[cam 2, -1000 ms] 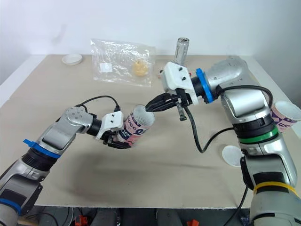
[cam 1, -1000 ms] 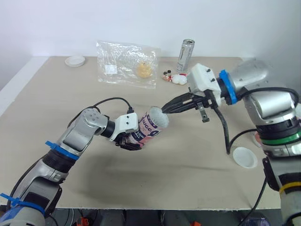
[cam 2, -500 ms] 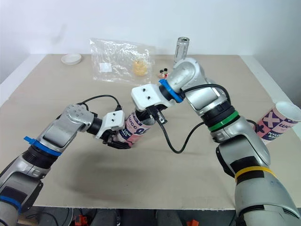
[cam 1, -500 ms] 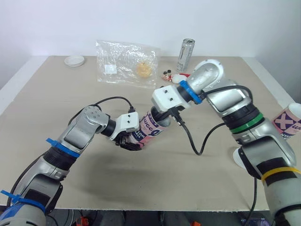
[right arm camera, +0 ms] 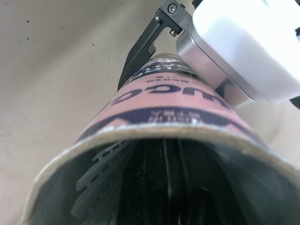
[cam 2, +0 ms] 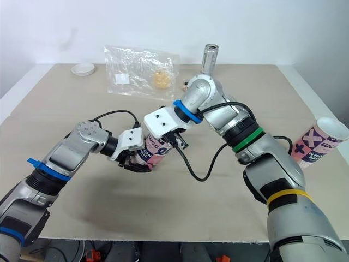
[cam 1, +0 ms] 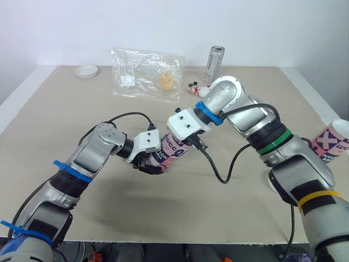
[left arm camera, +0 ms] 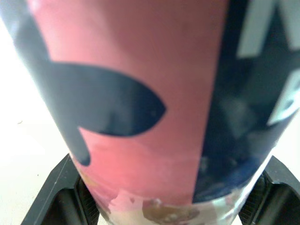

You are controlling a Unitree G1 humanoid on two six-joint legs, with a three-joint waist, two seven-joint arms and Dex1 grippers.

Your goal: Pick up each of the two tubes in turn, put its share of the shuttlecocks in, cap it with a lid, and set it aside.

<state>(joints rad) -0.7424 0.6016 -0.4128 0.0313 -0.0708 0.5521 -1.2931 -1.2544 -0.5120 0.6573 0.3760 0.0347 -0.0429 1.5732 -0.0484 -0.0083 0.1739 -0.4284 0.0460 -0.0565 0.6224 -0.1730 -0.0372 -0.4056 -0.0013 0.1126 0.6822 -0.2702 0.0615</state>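
The left gripper (cam 1: 148,162) holds the pink-and-navy printed cardboard tube (cam 1: 173,148) above the middle of the beige worktop (cam 1: 65,120). Its black fingers (left arm camera: 63,187) are clamped on the tube's lower body, one on each side. The tube is tilted, with its open mouth toward 2 o'clock. The right gripper (right arm camera: 165,187) is pushed into that mouth; whether it grips anything or has let go cannot be told. A pale ribbed skirt (right arm camera: 99,174), probably a shuttlecock's, lies against the inner wall.

The step looks like seating a shuttlecock. To do it well, the left arm should hold the tilt fixed. The right arm should travel straight along the tube's axis, press the shuttlecock deeper, and back out along that line, clear of the rim, so nothing drags out. The second tube of the same print (cam 1: 334,143) waits at 3 o'clock.
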